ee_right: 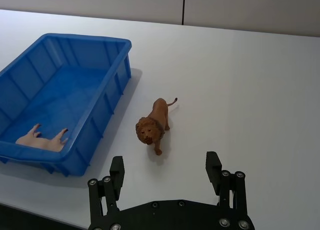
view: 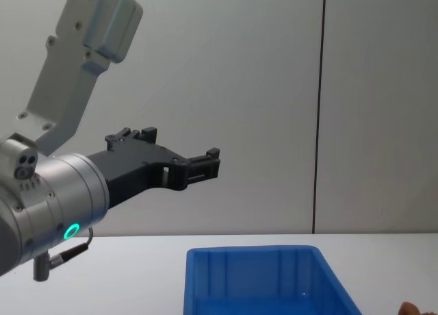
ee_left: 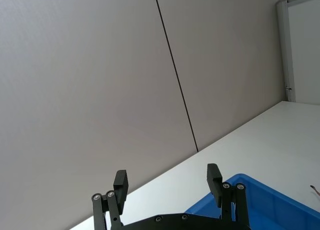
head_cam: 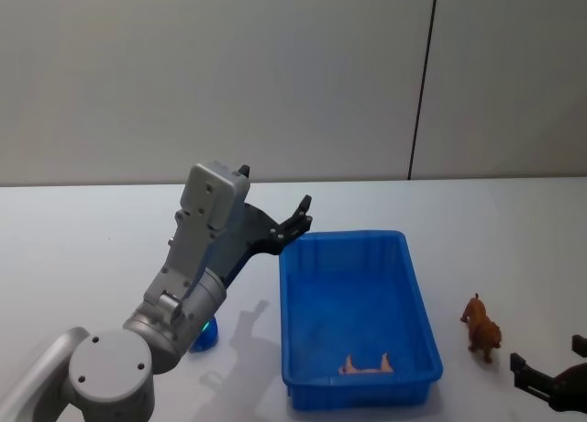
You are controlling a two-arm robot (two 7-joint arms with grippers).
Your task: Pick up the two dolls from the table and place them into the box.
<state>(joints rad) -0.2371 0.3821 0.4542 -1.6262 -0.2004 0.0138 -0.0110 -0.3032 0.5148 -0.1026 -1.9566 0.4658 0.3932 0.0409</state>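
Brown-orange doll (ee_right: 154,125) lengthwise near-far (head robotward)

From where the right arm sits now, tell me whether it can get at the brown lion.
Probably yes. The open right gripper faces the brown lion standing on the table apart from the blue box, nothing between them. The left gripper hovers above the box's left rim.

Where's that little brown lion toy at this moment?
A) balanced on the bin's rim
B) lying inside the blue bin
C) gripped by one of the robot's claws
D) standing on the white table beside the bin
D: the lion stands on the table just outside the blue bin, with the right gripper open and apart from it.
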